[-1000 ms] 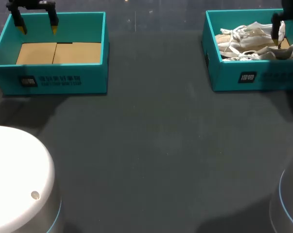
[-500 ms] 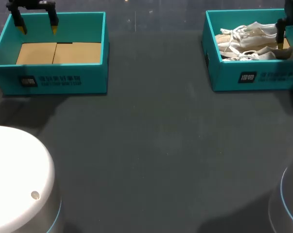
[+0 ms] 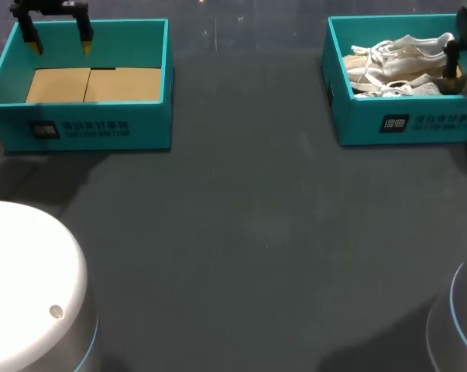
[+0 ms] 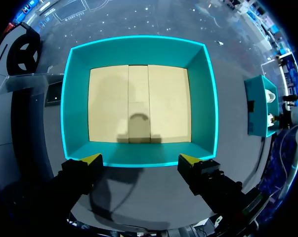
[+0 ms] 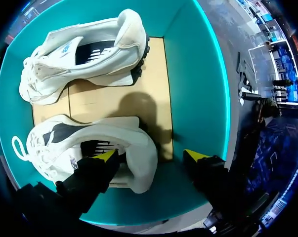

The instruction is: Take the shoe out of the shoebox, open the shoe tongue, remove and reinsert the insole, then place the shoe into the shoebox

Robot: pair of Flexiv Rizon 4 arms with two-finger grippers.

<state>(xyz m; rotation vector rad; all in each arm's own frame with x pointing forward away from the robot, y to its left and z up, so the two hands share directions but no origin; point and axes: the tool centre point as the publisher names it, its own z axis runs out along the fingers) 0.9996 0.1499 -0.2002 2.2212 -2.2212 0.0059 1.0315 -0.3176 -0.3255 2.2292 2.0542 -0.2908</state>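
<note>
Two white shoes lie on their sides in the right teal shoebox (image 3: 407,124): a far shoe (image 3: 403,48) and a near shoe (image 3: 396,87). My right gripper (image 3: 452,66) hangs low over the heel end of that box. In the right wrist view it (image 5: 151,155) stands open, straddling the near shoe's (image 5: 89,143) heel. One finger is at the shoe's opening, the other in the gap by the box wall (image 5: 198,74), clear of the heel. The far shoe (image 5: 89,54) lies ahead. My left gripper (image 3: 59,43) is open above the near part of the left box.
The left teal shoebox (image 3: 101,128) holds only its cardboard floor (image 4: 139,103), seen ahead of the open left gripper (image 4: 140,159). Dark tabletop (image 3: 248,232) spreads between the two boxes. White robot bases (image 3: 24,287) stand at the front corners.
My right gripper has shifted right and lower, toward the near shoe's heel, and its fingers have narrowed a little. The left arm has not moved.
</note>
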